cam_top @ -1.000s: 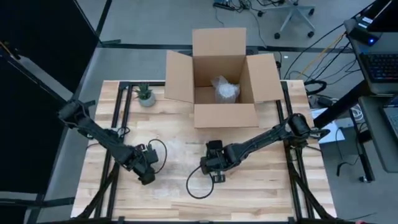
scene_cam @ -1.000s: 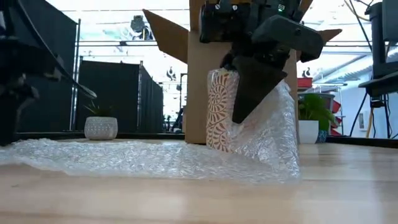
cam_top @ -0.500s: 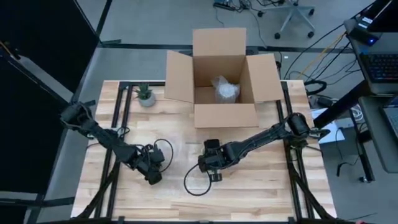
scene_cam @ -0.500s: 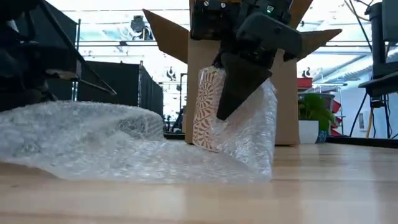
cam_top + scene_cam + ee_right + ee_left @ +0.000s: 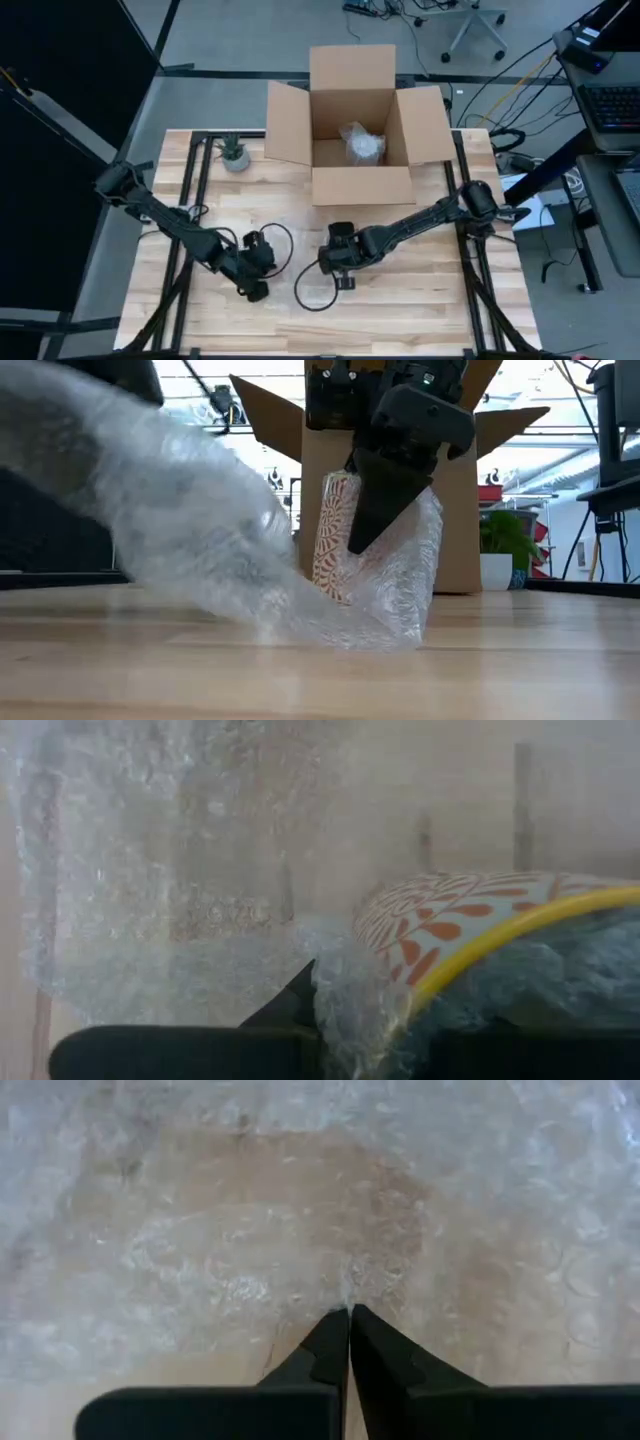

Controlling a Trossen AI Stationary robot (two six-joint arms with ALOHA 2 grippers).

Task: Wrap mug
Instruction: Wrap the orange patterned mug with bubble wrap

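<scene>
Two grippers are busy here. The right gripper [image 5: 385,480] is clamped on the mug [image 5: 335,535], an orange-and-white patterned one with a yellow rim, holding it tilted near the middle of the table [image 5: 440,300] with bubble wrap [image 5: 190,530] bunched against it. The left gripper [image 5: 349,1318] has its fingers pressed together, pinching the edge of the bubble wrap and holding that end up off the wood, so the sheet slopes down to the mug. Behind them sits an open cardboard box [image 5: 355,125] with a wrapped bundle [image 5: 362,143] inside, and a small potted plant [image 5: 233,152] near the table's far left corner.
</scene>
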